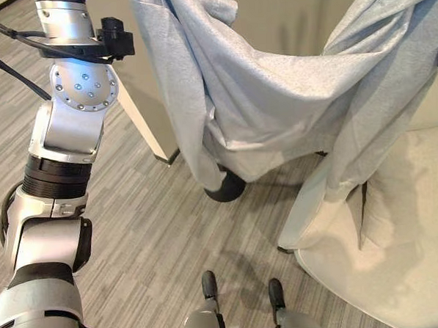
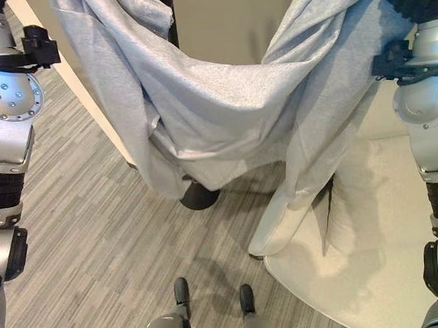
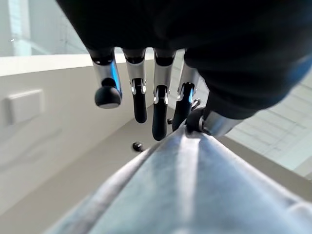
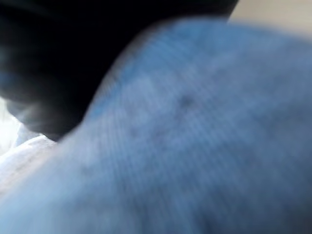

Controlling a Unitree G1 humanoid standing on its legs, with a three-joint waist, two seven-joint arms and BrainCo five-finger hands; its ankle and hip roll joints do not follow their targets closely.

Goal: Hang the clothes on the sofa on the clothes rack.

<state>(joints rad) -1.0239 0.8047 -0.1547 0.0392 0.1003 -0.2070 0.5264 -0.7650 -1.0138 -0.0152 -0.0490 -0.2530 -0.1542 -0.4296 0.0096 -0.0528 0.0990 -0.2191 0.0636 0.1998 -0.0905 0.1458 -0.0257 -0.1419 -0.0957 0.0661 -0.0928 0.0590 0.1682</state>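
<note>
left eye view: i'm seeing the grey garment (image 1: 274,95) hanging in the air between my two raised arms, sagging in the middle, its lower folds dangling over the floor (image 1: 134,234) just beside the cream sofa (image 1: 400,257). it's lifted clear of the sofa seat, and a dark round base (image 1: 226,187) is showing under the cloth near a light panel (image 1: 139,109). left wrist view: i'm looking along my left hand (image 3: 161,83), fingers (image 3: 140,97) hanging fairly straight, and the thumb (image 3: 207,122) is pinching the cloth edge where the fabric bunches against it, so it's clamped on the garment. right wrist view: grey fabric (image 4: 204,136) is pressing right up to the camera beside the dark cover; i can't tell how my right hand's fingers are standing.
</note>
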